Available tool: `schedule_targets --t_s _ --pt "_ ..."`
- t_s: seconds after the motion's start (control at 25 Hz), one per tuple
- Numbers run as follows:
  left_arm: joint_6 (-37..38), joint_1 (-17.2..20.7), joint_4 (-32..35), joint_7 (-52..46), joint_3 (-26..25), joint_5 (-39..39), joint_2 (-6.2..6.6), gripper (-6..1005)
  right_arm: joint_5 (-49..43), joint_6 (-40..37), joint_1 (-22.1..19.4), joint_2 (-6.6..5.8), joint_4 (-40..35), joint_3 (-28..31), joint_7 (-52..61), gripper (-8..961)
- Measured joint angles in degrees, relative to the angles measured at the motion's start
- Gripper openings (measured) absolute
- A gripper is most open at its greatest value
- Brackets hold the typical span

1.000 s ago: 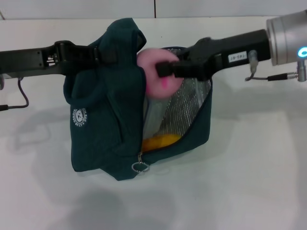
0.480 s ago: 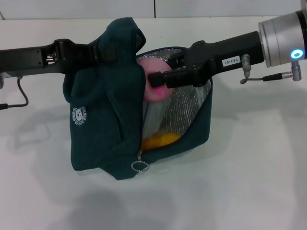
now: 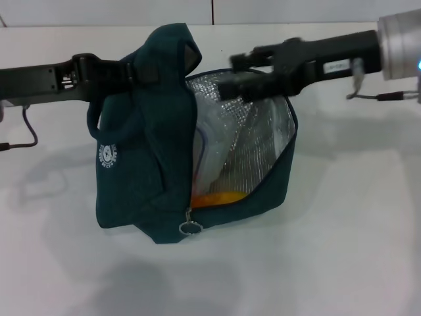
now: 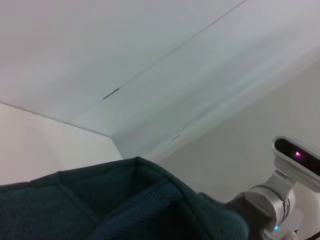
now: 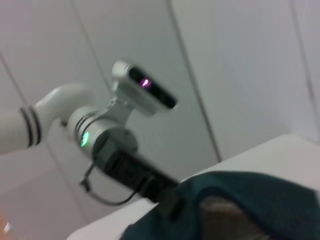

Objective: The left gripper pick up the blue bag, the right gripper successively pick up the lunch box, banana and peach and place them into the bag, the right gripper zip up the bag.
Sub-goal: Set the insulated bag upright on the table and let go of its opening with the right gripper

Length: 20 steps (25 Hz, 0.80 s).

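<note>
Right claw (image 3: pixel 238 71) above blue bag (image 3: pixel 141 164)

The blue bag (image 3: pixel 151 151) gapes toward three o'clock, and the right hand (image 3: pixel 238 74) hangs over its twelve-o'clock rim. Inside, the lunch box (image 3: pixel 209 155) and banana (image 3: pixel 217 197) fill the lower space. The worktop (image 3: pixel 355 217) from three to six o'clock lies open.
</note>
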Motion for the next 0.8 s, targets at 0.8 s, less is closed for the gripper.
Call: schedule_targets --t_s 0.8 --pt "0.0 -0.1 0.0 0.0 0.3 0.5 -0.29 36 0.3 2.2 -10.5 -0.15 18.0 12.2 11.5 811"
